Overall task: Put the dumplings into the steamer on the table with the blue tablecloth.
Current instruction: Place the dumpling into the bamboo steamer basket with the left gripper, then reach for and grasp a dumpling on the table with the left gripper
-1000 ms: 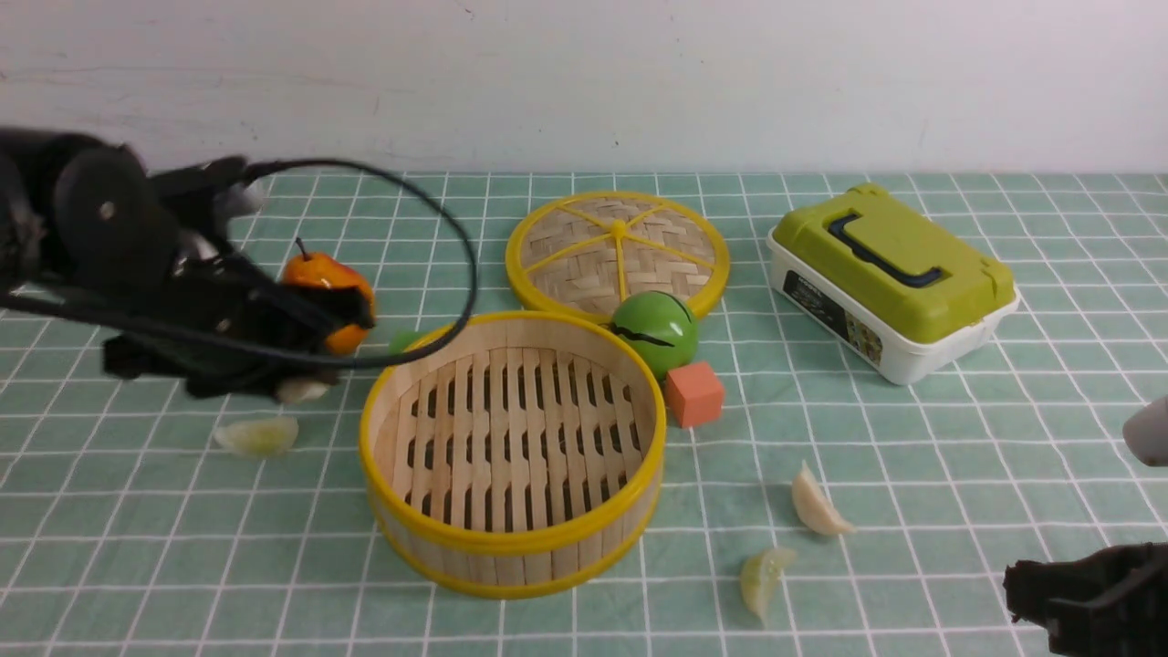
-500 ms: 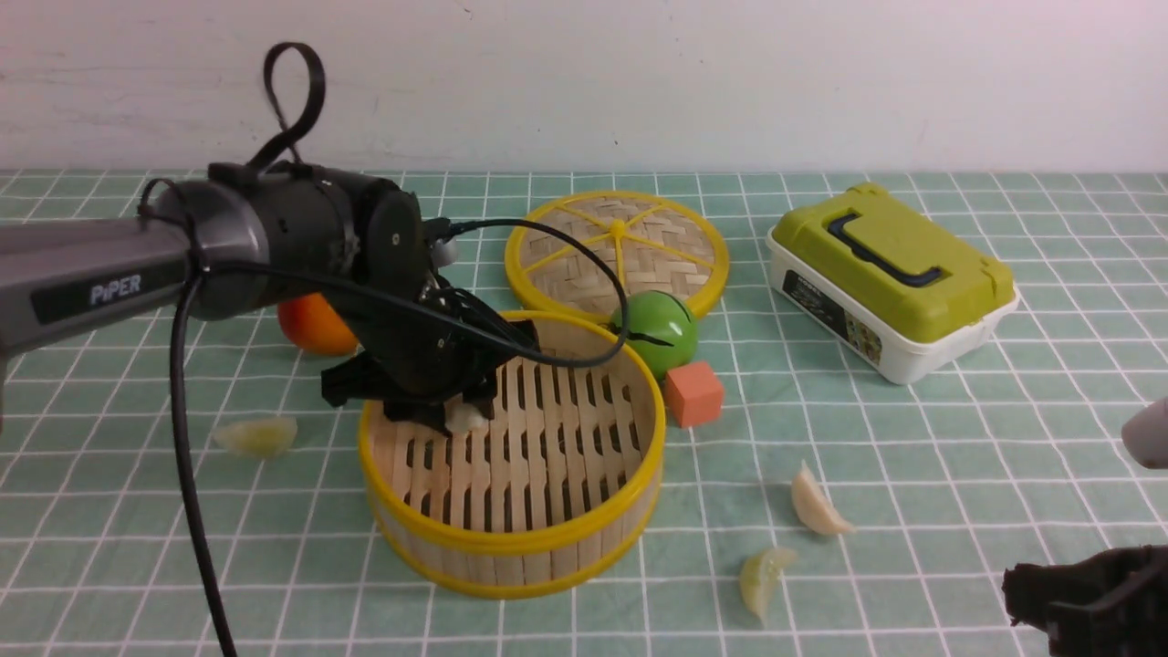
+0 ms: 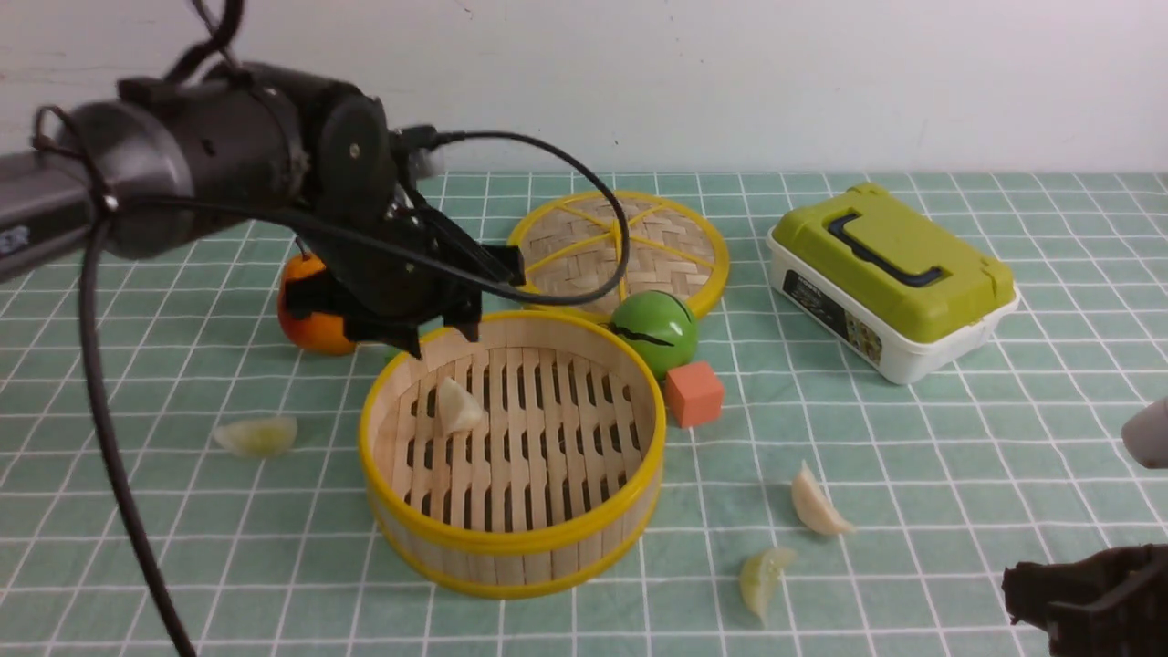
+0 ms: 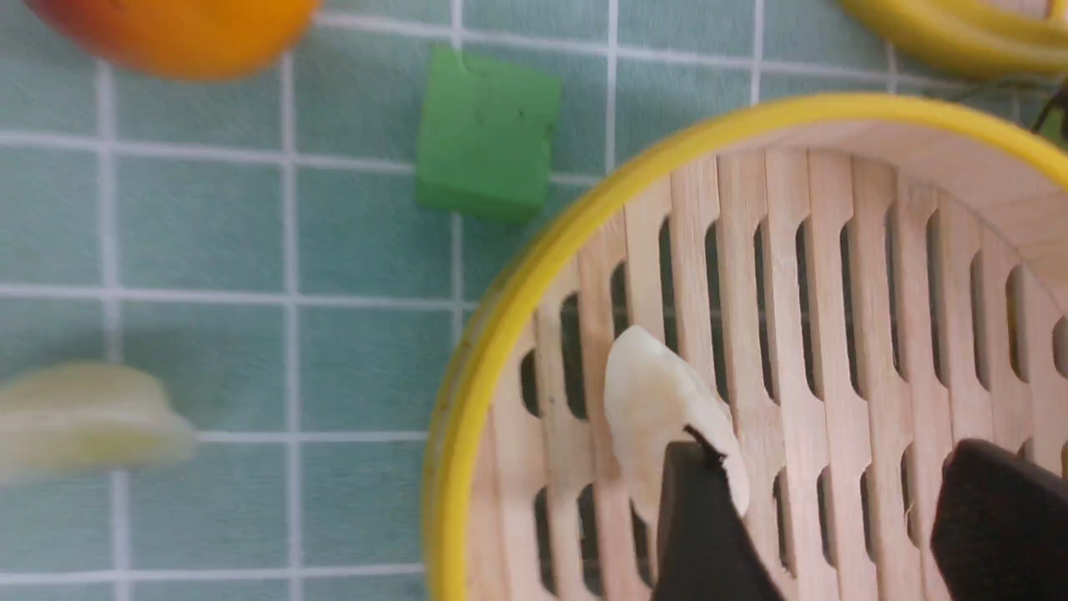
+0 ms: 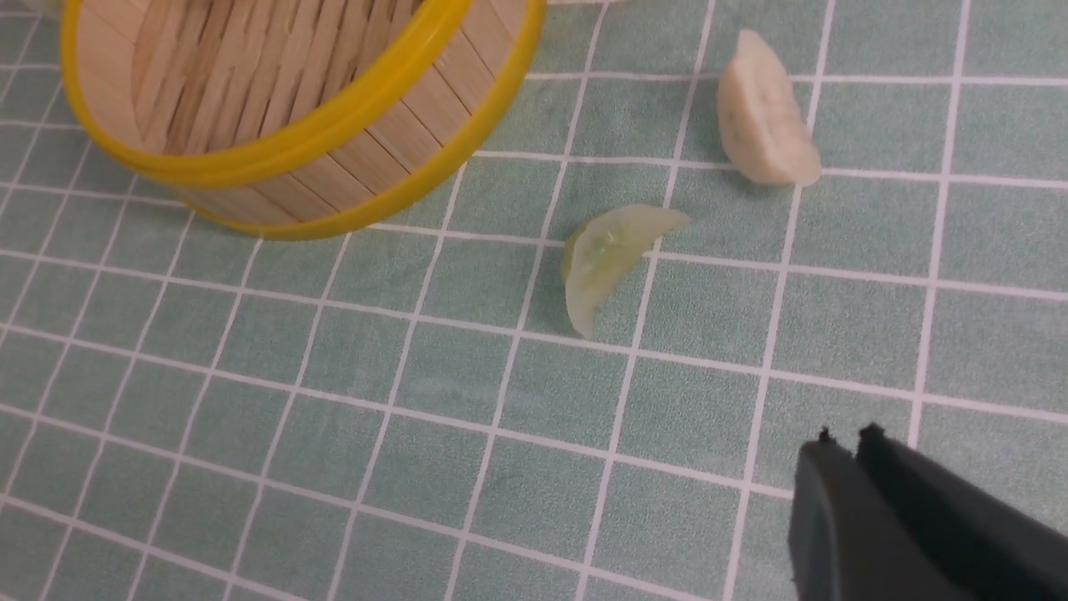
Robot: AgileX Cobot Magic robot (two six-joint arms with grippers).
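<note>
The bamboo steamer [image 3: 511, 547] stands mid-table on the teal grid cloth [image 3: 958, 456]. One cream dumpling [image 3: 456, 406] lies on its slatted floor at the left; the left wrist view shows it too [image 4: 647, 401], free of the jaws. My left gripper [image 3: 441, 336] hangs open and empty above the steamer's back-left rim [image 4: 467, 401]. A yellowish dumpling [image 3: 257, 435] lies left of the steamer. A cream dumpling [image 3: 817, 502] and a greenish one [image 3: 762, 577] lie to its right, also in the right wrist view [image 5: 763, 121] [image 5: 605, 255]. My right gripper [image 5: 848, 434] is shut and empty near the front right corner.
A flat woven lid [image 3: 620, 251] lies behind the steamer. A green ball [image 3: 655, 331] and an orange cube [image 3: 694, 393] sit at its back right. An orange pear [image 3: 310, 319] and a green cube [image 4: 488, 133] are at its back left. A green-lidded box [image 3: 890, 278] stands at the right.
My left gripper carried a dumpling from left of the steamer to over it, opened, and rose. The dumpling now lies on the steamer floor. The right arm has not moved.
</note>
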